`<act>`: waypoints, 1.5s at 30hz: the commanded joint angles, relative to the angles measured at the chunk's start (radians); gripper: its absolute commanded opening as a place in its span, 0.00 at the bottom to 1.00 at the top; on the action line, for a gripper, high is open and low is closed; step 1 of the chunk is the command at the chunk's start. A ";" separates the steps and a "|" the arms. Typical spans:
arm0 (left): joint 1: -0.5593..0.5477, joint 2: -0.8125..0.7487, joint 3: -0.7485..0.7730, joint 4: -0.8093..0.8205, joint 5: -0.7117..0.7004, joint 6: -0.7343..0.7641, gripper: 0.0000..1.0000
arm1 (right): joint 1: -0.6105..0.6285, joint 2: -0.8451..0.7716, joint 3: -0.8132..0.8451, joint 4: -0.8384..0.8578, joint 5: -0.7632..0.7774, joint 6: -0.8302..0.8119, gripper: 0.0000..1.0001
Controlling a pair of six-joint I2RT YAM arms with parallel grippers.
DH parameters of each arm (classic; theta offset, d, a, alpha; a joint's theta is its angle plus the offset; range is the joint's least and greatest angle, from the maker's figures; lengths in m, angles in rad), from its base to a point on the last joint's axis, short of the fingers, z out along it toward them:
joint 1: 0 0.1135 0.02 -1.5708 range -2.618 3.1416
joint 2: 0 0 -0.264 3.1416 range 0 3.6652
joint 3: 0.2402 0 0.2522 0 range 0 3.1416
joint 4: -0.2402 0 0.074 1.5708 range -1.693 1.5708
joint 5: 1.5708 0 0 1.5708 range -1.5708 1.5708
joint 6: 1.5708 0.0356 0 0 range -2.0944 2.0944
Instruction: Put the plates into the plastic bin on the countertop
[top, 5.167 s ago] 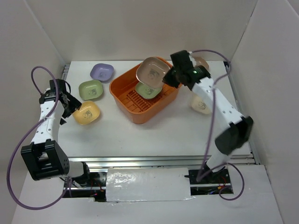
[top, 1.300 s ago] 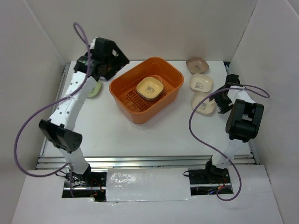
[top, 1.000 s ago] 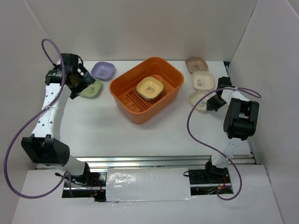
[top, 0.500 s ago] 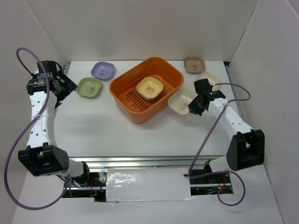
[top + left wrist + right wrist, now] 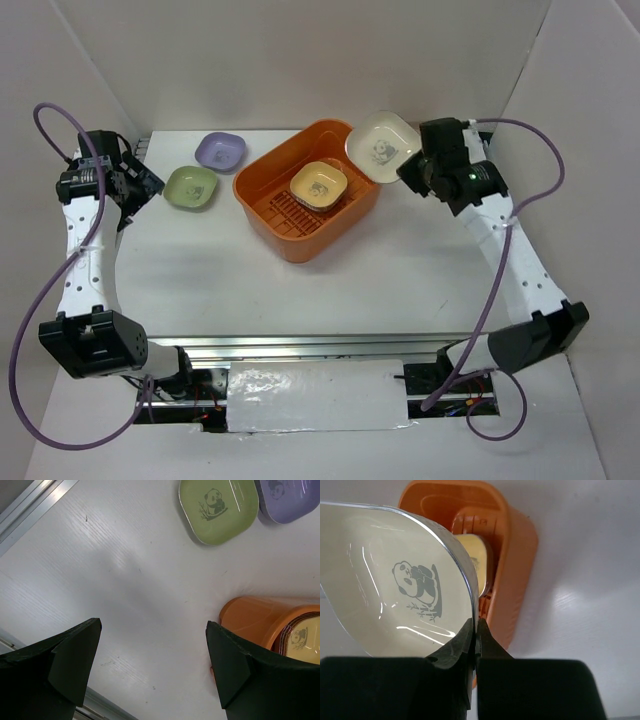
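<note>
The orange plastic bin (image 5: 300, 232) sits mid-countertop with a yellow plate (image 5: 319, 184) lying on other plates inside it. My right gripper (image 5: 410, 166) is shut on the rim of a cream panda plate (image 5: 381, 146), held tilted in the air over the bin's far right corner. In the right wrist view the cream plate (image 5: 395, 585) is pinched at its edge by the right gripper (image 5: 475, 635), with the bin (image 5: 517, 575) below. A green plate (image 5: 192, 187) and a purple plate (image 5: 220, 151) lie left of the bin. My left gripper (image 5: 133, 192) hangs open beside the green plate, holding nothing.
White walls close in the countertop (image 5: 250, 280) on three sides, and a metal rail (image 5: 350, 346) runs along its front. In the left wrist view the green plate (image 5: 218, 507), purple plate (image 5: 290, 497) and bin corner (image 5: 260, 622) lie ahead of the open left gripper (image 5: 152, 665).
The right gripper has shut on the cream plate, lifted it off the table right of the bin and carried it to the bin's far right corner. The left arm swung left and stopped.
</note>
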 commanded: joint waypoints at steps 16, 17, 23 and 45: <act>0.108 0.129 -0.026 0.154 0.094 0.010 0.99 | 0.194 0.659 0.392 0.012 -0.077 0.194 0.02; 0.108 0.140 -0.026 0.154 0.097 0.016 0.99 | 0.193 0.667 0.395 0.016 -0.079 0.192 0.04; 0.106 0.188 -0.069 0.215 0.149 0.046 0.99 | 0.181 0.733 0.462 0.015 -0.108 0.137 0.40; 0.062 0.412 -0.324 0.709 0.320 -0.231 0.99 | 0.178 0.181 0.166 0.512 -0.739 -0.225 1.00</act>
